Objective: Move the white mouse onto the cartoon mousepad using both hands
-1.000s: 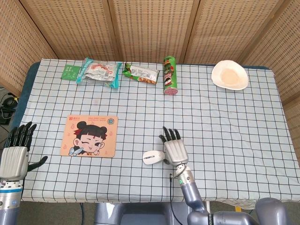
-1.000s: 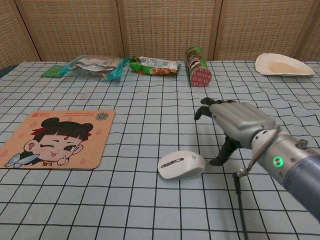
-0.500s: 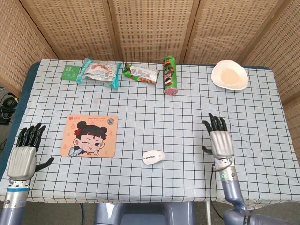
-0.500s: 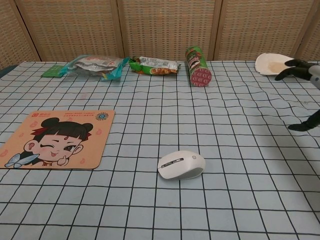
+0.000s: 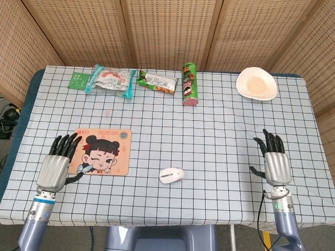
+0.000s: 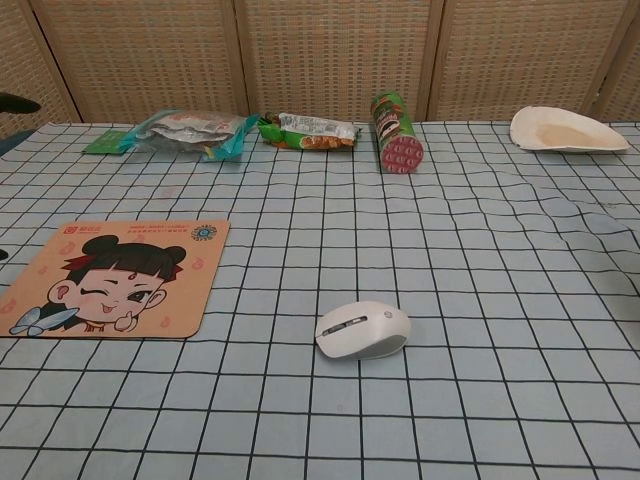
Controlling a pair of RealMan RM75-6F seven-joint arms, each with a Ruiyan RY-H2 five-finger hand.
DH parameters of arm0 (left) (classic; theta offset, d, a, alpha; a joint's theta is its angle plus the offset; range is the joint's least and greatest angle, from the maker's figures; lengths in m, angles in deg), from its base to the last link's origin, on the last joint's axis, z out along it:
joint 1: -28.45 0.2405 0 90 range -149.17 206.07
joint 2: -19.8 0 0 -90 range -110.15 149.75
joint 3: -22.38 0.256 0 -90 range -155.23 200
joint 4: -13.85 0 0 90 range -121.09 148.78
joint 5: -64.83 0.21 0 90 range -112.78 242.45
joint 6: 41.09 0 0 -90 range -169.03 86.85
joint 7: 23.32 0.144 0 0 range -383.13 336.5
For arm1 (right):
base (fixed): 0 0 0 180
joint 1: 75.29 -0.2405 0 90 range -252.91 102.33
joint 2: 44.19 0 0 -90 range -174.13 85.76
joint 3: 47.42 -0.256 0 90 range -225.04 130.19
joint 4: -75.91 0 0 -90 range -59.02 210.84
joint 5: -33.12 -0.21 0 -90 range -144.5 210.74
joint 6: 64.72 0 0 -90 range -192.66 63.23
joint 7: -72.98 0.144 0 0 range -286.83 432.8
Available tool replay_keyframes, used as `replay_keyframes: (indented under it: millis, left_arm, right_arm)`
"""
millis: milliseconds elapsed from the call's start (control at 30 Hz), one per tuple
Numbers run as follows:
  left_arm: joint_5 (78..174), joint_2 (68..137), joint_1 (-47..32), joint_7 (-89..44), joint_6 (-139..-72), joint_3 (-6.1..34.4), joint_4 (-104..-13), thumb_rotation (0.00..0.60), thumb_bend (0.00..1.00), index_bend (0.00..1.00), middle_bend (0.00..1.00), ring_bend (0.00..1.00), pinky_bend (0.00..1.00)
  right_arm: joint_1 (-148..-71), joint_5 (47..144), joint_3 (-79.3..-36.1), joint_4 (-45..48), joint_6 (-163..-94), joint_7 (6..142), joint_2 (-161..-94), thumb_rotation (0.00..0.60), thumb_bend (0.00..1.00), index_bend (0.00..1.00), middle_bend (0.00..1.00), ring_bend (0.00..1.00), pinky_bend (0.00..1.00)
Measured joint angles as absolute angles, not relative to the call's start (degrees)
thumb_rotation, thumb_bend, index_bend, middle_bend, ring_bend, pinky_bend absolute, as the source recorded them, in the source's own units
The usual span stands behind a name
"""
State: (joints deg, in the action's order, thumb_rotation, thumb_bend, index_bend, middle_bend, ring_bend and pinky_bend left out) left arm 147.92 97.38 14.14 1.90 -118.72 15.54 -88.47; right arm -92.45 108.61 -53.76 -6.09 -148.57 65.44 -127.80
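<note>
The small white computer mouse (image 5: pixel 171 175) is being shown lying on the checked blue-grey tablecloth (image 5: pixel 220 130) just below the middle of the head view, with nothing touching it; in the chest view the same mouse (image 6: pixel 363 330) is lying low and centre. The flat orange cartoon mousepad with a winking girl's face (image 5: pixel 100 151) is lying to the left of the mouse, apart from it, with bare cloth between them. The grey left hand (image 5: pixel 55 168) is being held at the lower left of the head view, just beside the mousepad's left edge, its dark fingers (image 5: pixel 67 142) spread apart and pointing up the frame, nothing being gripped; it is not touching the pad. The grey right hand (image 5: pixel 275 166) is being held at the lower right, well apart from the mouse, fingers likewise spread and nothing being held. Along the upper part of the frame a small green packet (image 5: pixel 78 80), a clear snack bag (image 5: pixel 110 81), a green wrapped snack (image 5: pixel 157 81), a green crisps tube lying on its side (image 5: pixel 189 84) and a white shallow dish (image 5: pixel 256 83) are being shown.
</note>
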Motion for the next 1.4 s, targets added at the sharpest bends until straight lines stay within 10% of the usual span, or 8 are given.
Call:
replay_keyframes:
  millis: [500,1400]
  left_arm:
    - [126.1,108.1,-1.2,19.2,-104.2,8.8,-88.4,0.6,0.07,0.0,0.0,0.0,0.0]
    - [102.2,129.9,-20.1,30.7,-105.5,6.0,-80.2,0.6,0.07,0.0,0.0,0.0,0.0]
  right_arm:
    - [-90.8,110.4,-56.1,-6.0,-149.5,72.5,-125.4,0.6,0.18,0.21,0.02,0.01,0.06]
    - [-89.6,111.7,-58.2,-6.3,-149.7,74.2,-124.9,0.6,0.18,0.21,0.02,0.01,0.06]
